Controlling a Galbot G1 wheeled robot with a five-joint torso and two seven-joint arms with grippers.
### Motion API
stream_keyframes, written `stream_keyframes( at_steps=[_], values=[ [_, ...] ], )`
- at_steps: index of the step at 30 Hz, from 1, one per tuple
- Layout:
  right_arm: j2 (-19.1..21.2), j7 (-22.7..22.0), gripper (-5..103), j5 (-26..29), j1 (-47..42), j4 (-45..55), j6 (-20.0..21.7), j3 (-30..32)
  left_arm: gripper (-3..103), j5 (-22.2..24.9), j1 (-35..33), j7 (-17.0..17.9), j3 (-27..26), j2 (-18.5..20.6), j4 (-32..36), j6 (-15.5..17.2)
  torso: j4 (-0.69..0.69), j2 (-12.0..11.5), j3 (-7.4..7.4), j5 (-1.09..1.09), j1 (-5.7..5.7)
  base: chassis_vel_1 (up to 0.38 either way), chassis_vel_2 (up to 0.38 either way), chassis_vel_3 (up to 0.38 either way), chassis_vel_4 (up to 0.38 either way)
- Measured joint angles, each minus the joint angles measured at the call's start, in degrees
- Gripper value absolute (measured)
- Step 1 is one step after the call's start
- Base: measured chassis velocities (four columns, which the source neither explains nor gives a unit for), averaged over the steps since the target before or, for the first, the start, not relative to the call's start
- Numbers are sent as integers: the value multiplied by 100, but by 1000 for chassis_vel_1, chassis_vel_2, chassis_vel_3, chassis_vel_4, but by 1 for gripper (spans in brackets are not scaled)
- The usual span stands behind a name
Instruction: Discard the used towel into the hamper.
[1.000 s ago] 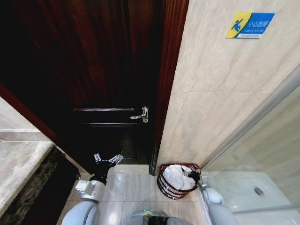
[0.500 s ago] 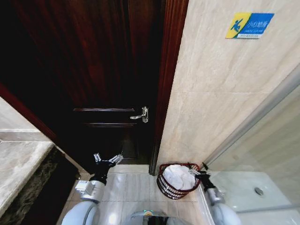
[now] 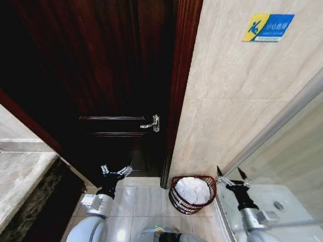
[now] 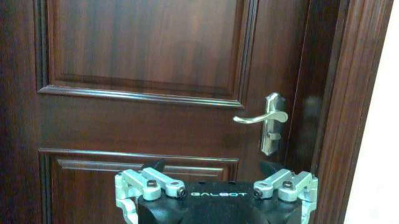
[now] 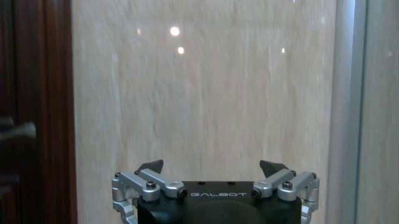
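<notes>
The hamper (image 3: pixel 177 197), a round red-brown wire basket, stands on the floor tiles at the foot of the door frame. A white towel (image 3: pixel 192 189) lies bunched inside it. My right gripper (image 3: pixel 230 173) hangs open and empty just right of the hamper's rim and well above it, apart from the towel. In the right wrist view this gripper (image 5: pixel 212 165) faces the beige wall. My left gripper (image 3: pixel 116 170) is open and empty, low in front of the dark door. From the left wrist view the left gripper (image 4: pixel 212 165) points at the door panel.
A dark wooden door (image 3: pixel 101 75) with a metal lever handle (image 3: pixel 153 123) fills the left. A beige tiled wall (image 3: pixel 232 101) rises behind the hamper. A glass shower screen (image 3: pixel 282 151) and a shower tray with a drain (image 3: pixel 278 205) lie to the right, and a stone counter (image 3: pixel 20 176) to the left.
My right gripper has pulled back from over the hamper's right rim and moved right and well up. The towel stays in the hamper. The left arm has not moved.
</notes>
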State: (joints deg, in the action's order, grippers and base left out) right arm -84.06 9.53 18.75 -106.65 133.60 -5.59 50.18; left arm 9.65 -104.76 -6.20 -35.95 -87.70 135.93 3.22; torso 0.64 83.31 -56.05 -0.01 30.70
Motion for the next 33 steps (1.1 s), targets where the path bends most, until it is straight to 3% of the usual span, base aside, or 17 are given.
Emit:
stream_keyframes(
  at_steps=[15, 22, 26, 33],
  values=[
    [-257, -372, 100, -238, -369, 922, -281, -244, 100, 0, 0, 0, 0, 0, 0, 0, 0, 0, 0, 0, 0, 0, 0, 0, 0],
    [-191, -591, 100, -293, -551, 828, -633, -449, 100, 0, 0, 0, 0, 0, 0, 0, 1, 0, 0, 0, 1, 0, 0, 0, 0],
    [-129, -593, 100, -333, -618, 438, -1151, -565, 100, 0, 0, 0, 0, 0, 0, 0, 1, -1, 0, 1, 1, 0, 0, 0, 0],
    [-47, -600, 100, -331, -591, 199, -1291, -688, 100, 0, 0, 0, 0, 0, 0, 0, 0, -1, 0, 2, 1, 0, 0, 0, 0]
  ],
)
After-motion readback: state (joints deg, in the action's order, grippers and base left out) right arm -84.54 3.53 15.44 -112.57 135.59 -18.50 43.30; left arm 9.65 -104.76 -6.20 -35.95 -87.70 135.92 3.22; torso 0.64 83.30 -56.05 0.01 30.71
